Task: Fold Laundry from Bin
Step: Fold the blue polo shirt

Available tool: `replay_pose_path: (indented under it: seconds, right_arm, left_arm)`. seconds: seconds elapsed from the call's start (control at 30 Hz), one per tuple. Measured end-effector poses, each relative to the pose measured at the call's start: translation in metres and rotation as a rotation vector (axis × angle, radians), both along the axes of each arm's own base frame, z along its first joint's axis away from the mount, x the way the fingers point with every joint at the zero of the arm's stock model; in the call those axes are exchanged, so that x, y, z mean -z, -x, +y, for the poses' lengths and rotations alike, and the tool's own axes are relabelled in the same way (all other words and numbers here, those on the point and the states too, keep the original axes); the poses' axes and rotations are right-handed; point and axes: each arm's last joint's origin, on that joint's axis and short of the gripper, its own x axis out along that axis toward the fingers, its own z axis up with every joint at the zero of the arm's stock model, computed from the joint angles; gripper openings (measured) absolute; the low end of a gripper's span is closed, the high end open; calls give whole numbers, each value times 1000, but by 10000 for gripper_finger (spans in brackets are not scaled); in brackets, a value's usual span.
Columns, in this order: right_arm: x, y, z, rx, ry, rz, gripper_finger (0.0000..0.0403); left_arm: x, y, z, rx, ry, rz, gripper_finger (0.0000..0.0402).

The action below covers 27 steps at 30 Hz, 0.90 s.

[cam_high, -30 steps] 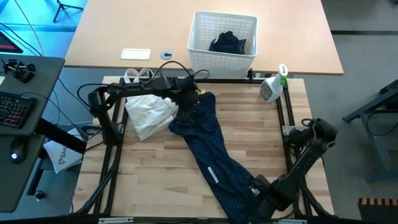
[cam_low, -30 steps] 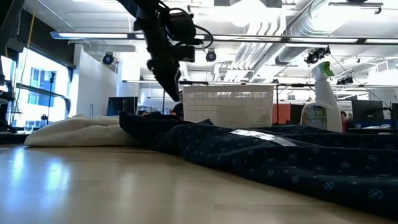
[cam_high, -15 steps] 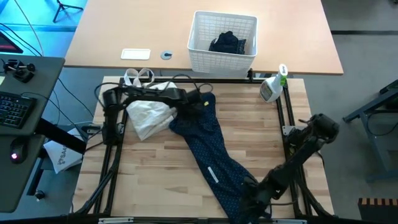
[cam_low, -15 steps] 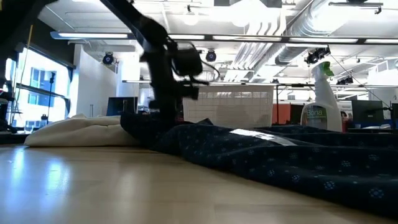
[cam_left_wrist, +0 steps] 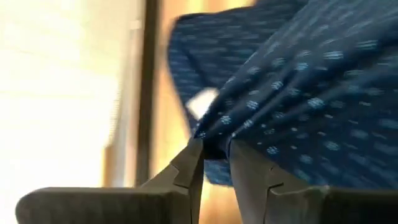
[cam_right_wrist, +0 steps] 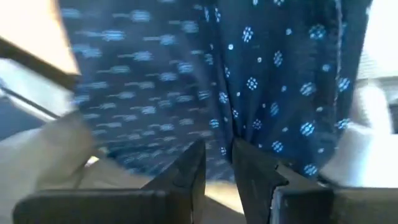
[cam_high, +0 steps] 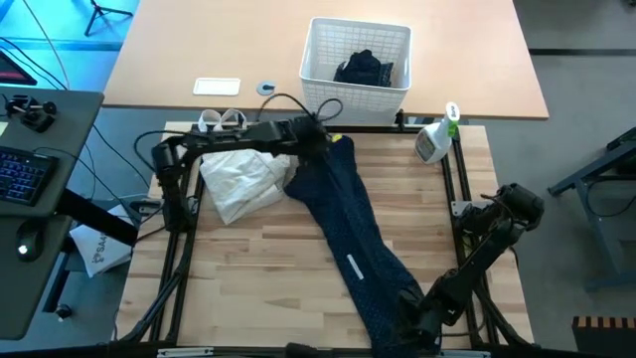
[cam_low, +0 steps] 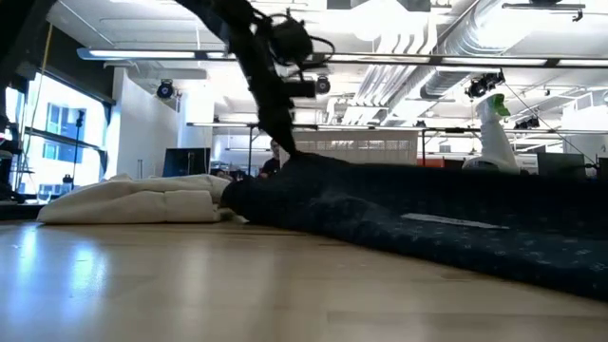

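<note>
Dotted navy shirt [cam_high: 356, 239] runs off pic's bottom edge; basket [cam_high: 355, 94] contents too dark to ID.

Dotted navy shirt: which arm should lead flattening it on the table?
Left, probably. The left gripper pinches the navy shirt at its far end near the bin, lifting it; the right gripper just anchors the near end.

Dotted navy shirt [cam_high: 348, 224]: pulled straighter since a second ago, now one taut strip. My left hand [cam_high: 320, 142] has carried its far end toward the bench's far edge; my right hand [cam_high: 405, 316] pinches the near end.
</note>
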Motion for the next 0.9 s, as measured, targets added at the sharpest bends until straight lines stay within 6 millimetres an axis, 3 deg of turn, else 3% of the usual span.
replay_pose_path:
  seconds: [0.13,0.3,0.67,0.73,0.9]
  right_arm:
    - [-12,-9,4,43,17,-78,74]
    - [-13,-21,-4,78,47,-133,74]
    - [-8,-47,-33,-83,160,-229,74]
    - [-5,-49,-35,-119,181,-236,74]
    - [18,-53,-34,-160,229,-186,74]
  left_arm:
    - [-15,20,-14,78,273,-8,58]
    - [5,32,-25,75,484,82,56]
    - [84,39,-21,-51,542,100,105]
    - [88,35,-20,4,508,97,93]
    - [82,26,-15,75,312,109,11]
